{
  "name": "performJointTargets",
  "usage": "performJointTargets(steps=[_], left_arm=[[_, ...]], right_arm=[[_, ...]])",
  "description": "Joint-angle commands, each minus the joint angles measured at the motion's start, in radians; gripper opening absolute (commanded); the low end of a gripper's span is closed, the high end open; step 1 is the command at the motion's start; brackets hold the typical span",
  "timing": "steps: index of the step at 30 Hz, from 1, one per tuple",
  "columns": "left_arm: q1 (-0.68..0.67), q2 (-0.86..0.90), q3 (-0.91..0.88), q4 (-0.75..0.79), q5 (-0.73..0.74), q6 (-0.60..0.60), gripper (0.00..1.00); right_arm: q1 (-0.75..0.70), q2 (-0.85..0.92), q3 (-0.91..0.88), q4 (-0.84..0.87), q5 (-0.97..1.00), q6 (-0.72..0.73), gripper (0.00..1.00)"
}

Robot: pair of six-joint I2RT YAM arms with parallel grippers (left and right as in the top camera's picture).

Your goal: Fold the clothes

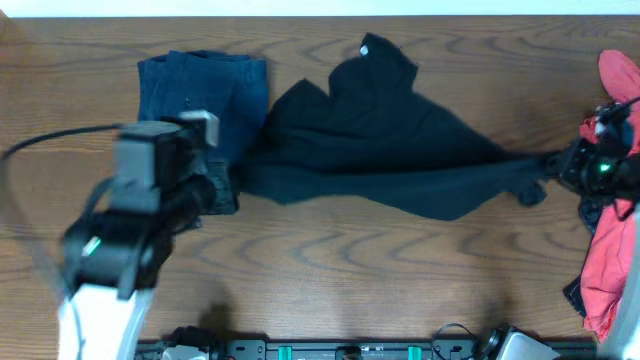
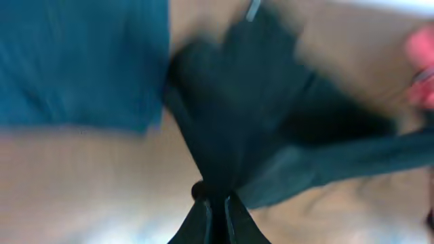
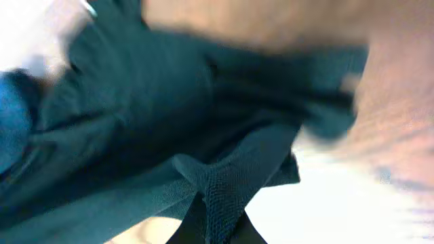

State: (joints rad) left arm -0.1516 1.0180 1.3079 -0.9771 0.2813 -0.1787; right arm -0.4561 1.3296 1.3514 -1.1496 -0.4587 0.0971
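Observation:
A long black garment (image 1: pixel 380 150) with a small white round logo (image 1: pixel 365 50) is held stretched in the air above the middle of the wooden table. My left gripper (image 1: pixel 225 190) is shut on its left end; the left wrist view shows black fabric (image 2: pixel 237 122) pinched between the fingers (image 2: pixel 217 203). My right gripper (image 1: pixel 555 165) is shut on its right end; the right wrist view shows the cloth (image 3: pixel 169 115) bunched in the jaws (image 3: pixel 217 210). Navy-blue shorts (image 1: pixel 200 90) lie flat at the back left. Coral-red pieces (image 1: pixel 612 230) are piled at the right edge.
The wooden table (image 1: pixel 350 270) shows bare wood in front of the garment. A black rail with connectors (image 1: pixel 350 350) runs along the front edge. The left arm's body (image 1: pixel 130 230) stands over the front left.

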Motion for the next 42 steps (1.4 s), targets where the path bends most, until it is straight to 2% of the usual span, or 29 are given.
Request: performJointTargets(steps=[1, 5, 10, 12, 16, 20, 23, 26, 30, 33, 37, 42], left_arm=[[0.005, -0.093, 0.229, 0.011, -0.024, 0.072, 0.06], [0.005, -0.102, 0.484, -0.017, -0.024, 0.098, 0.06], [0.005, -0.102, 0.676, -0.061, -0.05, 0.134, 0.06], [0.005, -0.102, 0.69, -0.073, -0.081, 0.138, 0.06], [0.005, -0.064, 0.687, -0.092, -0.15, 0.142, 0.06], [0.005, 0.059, 0.684, -0.09, -0.159, 0.142, 0.06], [0.005, 0.202, 0.684, -0.069, -0.155, 0.142, 0.06], [0.005, 0.367, 0.684, 0.013, -0.08, 0.142, 0.06], [0.004, 0.552, 0.727, 0.242, 0.037, 0.116, 0.06], [-0.006, 0.596, 0.831, 0.314, 0.06, 0.118, 0.06], [-0.041, 0.583, 0.983, 0.279, -0.052, 0.177, 0.06], [-0.086, 0.568, 1.028, 0.123, -0.066, 0.206, 0.06]], right_arm=[[-0.006, -0.097, 0.182, -0.042, -0.061, -0.018, 0.01], [-0.021, -0.126, 0.407, -0.163, -0.057, -0.003, 0.01], [-0.023, -0.127, 0.66, -0.278, 0.001, 0.022, 0.01], [-0.023, -0.127, 0.731, -0.302, 0.016, 0.022, 0.01], [-0.023, -0.122, 0.761, -0.291, 0.018, 0.045, 0.01], [-0.003, -0.049, 0.761, -0.276, 0.016, 0.045, 0.01], [0.031, 0.046, 0.761, -0.23, -0.013, 0.045, 0.01], [0.079, 0.159, 0.761, -0.13, -0.053, 0.068, 0.01], [0.125, 0.304, 0.761, 0.129, -0.109, 0.156, 0.01], [0.099, 0.35, 0.762, 0.306, -0.229, 0.202, 0.01], [-0.005, 0.341, 0.763, 0.412, -0.328, 0.277, 0.01], [-0.074, 0.331, 0.763, 0.288, -0.354, 0.204, 0.01]])
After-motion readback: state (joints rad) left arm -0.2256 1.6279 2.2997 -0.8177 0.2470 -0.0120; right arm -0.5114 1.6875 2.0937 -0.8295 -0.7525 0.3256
